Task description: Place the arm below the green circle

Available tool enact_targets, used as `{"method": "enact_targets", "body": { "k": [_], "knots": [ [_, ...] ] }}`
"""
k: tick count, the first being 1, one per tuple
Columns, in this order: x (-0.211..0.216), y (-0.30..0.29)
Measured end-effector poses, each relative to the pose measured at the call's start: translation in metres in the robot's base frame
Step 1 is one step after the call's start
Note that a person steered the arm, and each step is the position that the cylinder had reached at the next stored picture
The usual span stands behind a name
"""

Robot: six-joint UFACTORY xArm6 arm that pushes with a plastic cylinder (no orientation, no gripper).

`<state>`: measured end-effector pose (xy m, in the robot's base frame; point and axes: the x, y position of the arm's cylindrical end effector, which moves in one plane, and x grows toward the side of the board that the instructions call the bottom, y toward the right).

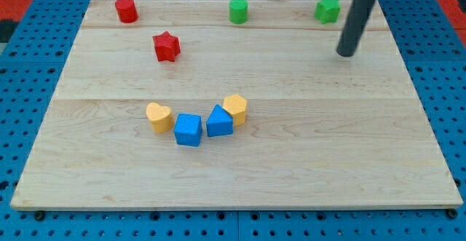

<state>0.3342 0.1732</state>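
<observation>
The green circle (238, 11) is a small green cylinder near the top edge of the wooden board, about the middle. My tip (346, 53) is the lower end of a dark rod that comes in from the view's top right. The tip is well to the right of the green circle and lower in the view. It is just below and right of a green star (328, 9), apart from it. It touches no block.
A red cylinder (127, 10) stands at top left, a red star (167, 46) below it. Lower middle holds a curved row: yellow heart (158, 116), blue cube (188, 129), blue block (219, 121), yellow hexagon (236, 108). The wooden board (364, 139) lies on blue pegboard.
</observation>
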Motion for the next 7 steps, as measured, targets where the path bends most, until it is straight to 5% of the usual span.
{"method": "enact_targets", "body": {
  "k": [4,7],
  "knots": [
    [0.001,-0.094],
    [-0.016,-0.094]
  ]
}}
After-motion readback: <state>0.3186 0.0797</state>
